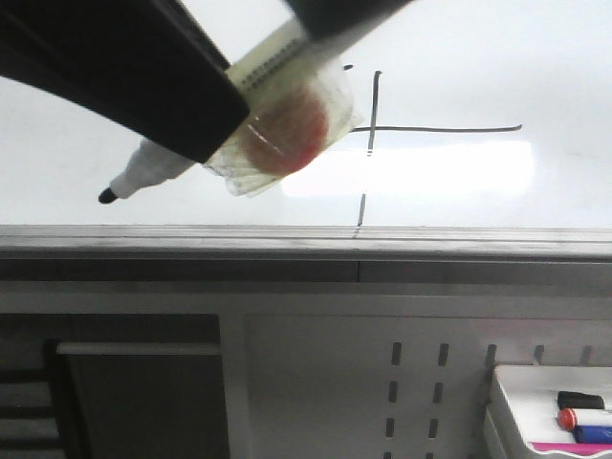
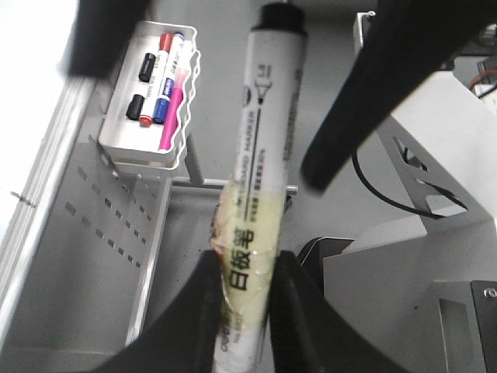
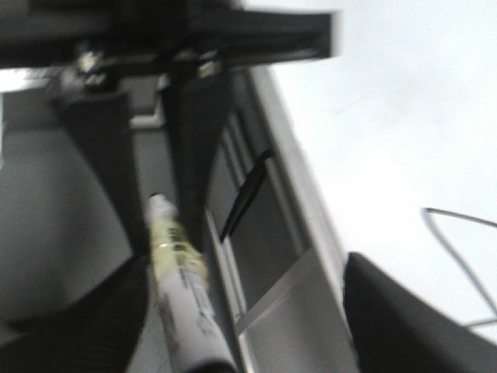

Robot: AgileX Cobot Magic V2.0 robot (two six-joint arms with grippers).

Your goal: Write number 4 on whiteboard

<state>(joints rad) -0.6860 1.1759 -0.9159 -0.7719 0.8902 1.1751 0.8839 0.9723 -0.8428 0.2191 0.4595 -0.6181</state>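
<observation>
The whiteboard (image 1: 459, 57) fills the upper front view, with a bright glare and a grey edge rail (image 1: 306, 239). The number 4 (image 1: 375, 128) is drawn on it in thin black line; its vertical line and long bar show, its slanted stroke is hidden behind the marker. My left gripper (image 1: 225, 115) comes from the upper left, shut on a white marker (image 1: 153, 167) wrapped in yellowish tape; the black nib points down-left, in front of the board. It is shut on the marker in the left wrist view (image 2: 247, 268) too. My right gripper (image 3: 245, 268) is open wide, one finger beside the marker's end (image 3: 186, 311).
A small white tray (image 1: 507, 392) with red, blue, black and pink markers hangs below the board at the lower right; it also shows in the left wrist view (image 2: 132, 159). A perforated grey panel (image 1: 325, 382) lies under the rail.
</observation>
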